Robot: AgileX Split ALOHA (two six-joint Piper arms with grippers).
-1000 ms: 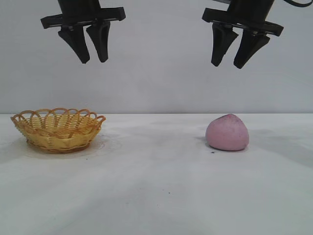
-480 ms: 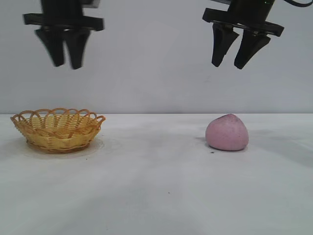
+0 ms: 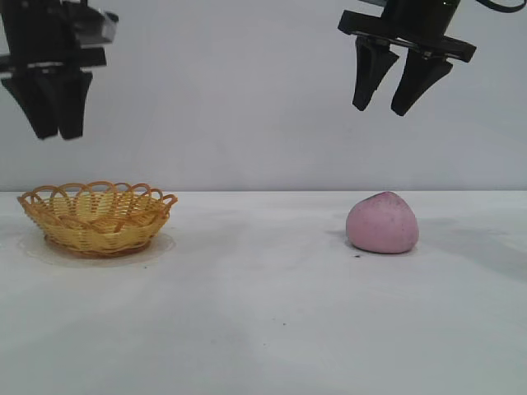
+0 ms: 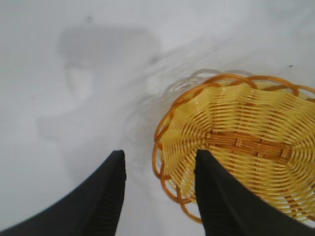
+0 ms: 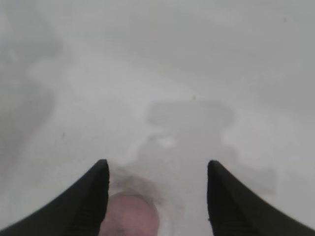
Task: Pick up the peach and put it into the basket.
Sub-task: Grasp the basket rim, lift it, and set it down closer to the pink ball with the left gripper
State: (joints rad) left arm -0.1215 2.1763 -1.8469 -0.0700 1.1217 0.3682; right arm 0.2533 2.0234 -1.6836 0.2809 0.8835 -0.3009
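On the white table [image 3: 263, 313], toward the right: the peach [image 3: 382, 223], resting upright and untouched, well apart from the basket [image 3: 98, 218] at the left, itself empty. High above the peach, a little toward its left side: the right gripper [image 3: 397, 109], fingers spread, nothing between them, the fruit only just visible below in its wrist view [image 5: 129, 215]. Above the basket's outer left edge: the left gripper [image 3: 51, 132], fingers parted a little and likewise empty, one finger [image 4: 219, 196] over the scalloped rim [image 4: 170, 152] in its own view. Likely next: the left gripper's descent into the basket, the right one staying still above the peach. Risks from here: a rounded, matte lump nudged sideways by a slightly off-centre finger, rolling away instead of seating; a pinch too high on the pointed top, slipping during the carry; and, at the drop, a crowded basket, with the left gripper close enough for a clash or a tipped rim.
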